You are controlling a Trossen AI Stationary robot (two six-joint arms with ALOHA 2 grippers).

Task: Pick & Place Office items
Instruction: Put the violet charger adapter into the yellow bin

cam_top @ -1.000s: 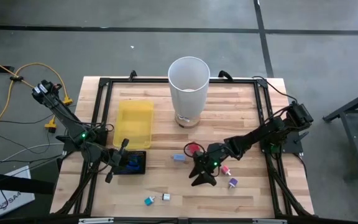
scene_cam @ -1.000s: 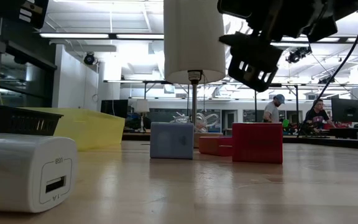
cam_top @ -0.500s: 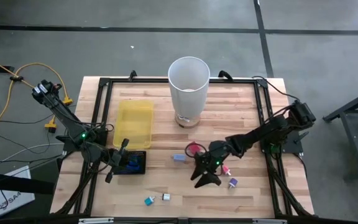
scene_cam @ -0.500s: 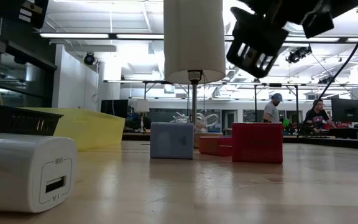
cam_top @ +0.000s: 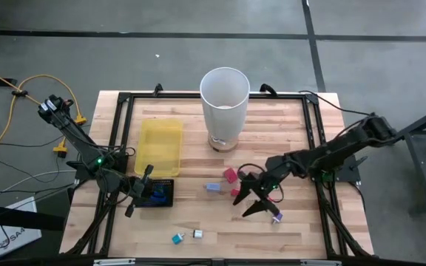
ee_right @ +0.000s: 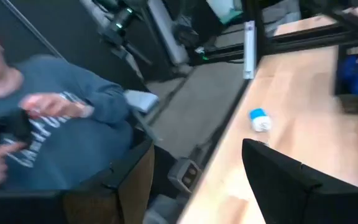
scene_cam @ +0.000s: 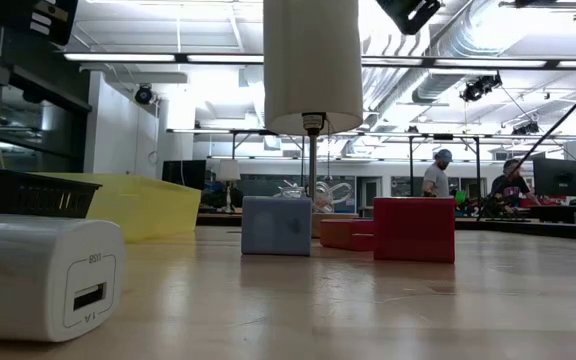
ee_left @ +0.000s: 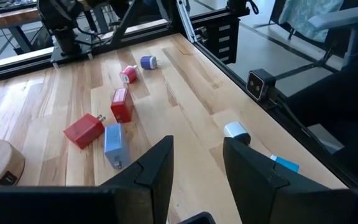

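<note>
Small office items lie on the wooden table: two red pieces (ee_left: 84,130) (ee_left: 122,104), a light blue one (ee_left: 113,145), a pink one (ee_left: 128,74), a purple one (ee_left: 148,61), a white one (ee_left: 236,130) and a teal one (ee_left: 284,163). My right gripper (cam_top: 244,202) hangs open high above the red, pink and purple pieces, with nothing between its fingers (ee_right: 129,180). My left gripper (cam_top: 140,192) stands open at the left end of the black mesh tray (cam_top: 166,182), which holds a blue piece (cam_top: 157,195).
A lamp with a tall white shade (cam_top: 225,107) stands at the middle far side on a round wooden base. A yellow tray (cam_top: 160,144) lies beyond the black one. A black frame (cam_top: 313,140) runs round the table. A person in a blue sweatshirt (ee_right: 61,124) is beyond the near edge.
My right gripper has risen well clear of the table, away from the red and pink pieces, and has rolled about its pointing line. It has stayed open and carries nothing. The pieces lie where they were.
</note>
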